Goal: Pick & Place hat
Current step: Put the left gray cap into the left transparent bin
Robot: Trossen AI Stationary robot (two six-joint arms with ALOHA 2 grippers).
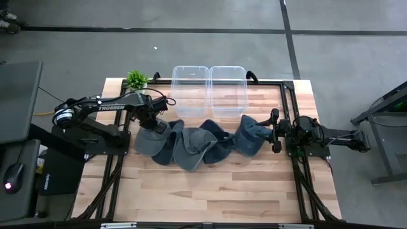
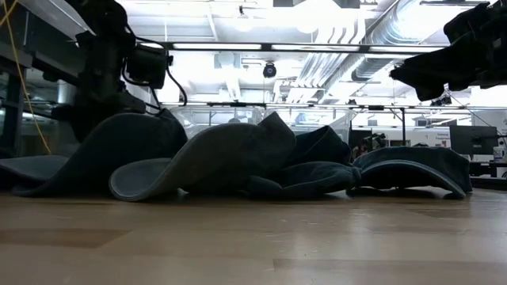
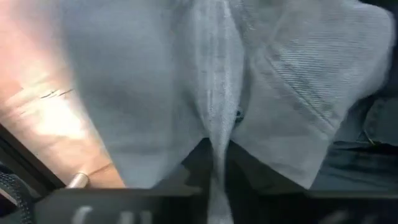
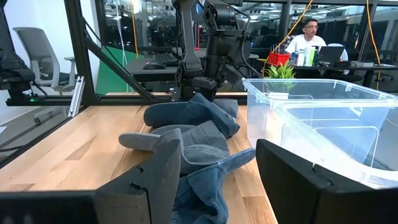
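Observation:
Several blue-grey and denim hats lie in a row across the middle of the table. My left gripper [image 1: 154,124] points down onto the leftmost grey-blue hat [image 1: 151,141] and is shut on its cloth; in the low view this gripper [image 2: 119,83] stands over the hat's crown [image 2: 119,146]. My right gripper [image 4: 217,180] waits level and open at the table's right side [image 1: 272,130]. The rightmost dark denim hat [image 1: 251,135] lies just in front of and below its fingers. My left gripper pinches a raised fold of the leftmost hat's crown cloth [image 3: 217,143] between its two fingers, coming from above and pointing down. The cloth is gathered into a ridge running into the fingers. The hat rests on the table with its brim [image 2: 32,170] lying flat.
Two clear plastic bins [image 1: 191,89] [image 1: 229,90] stand side by side at the table's far edge, and a small green plant [image 1: 137,79] is at the far left corner. Bare wood lies toward the near edge [image 1: 210,191]. A person sits at a desk beyond the table [image 4: 309,38].

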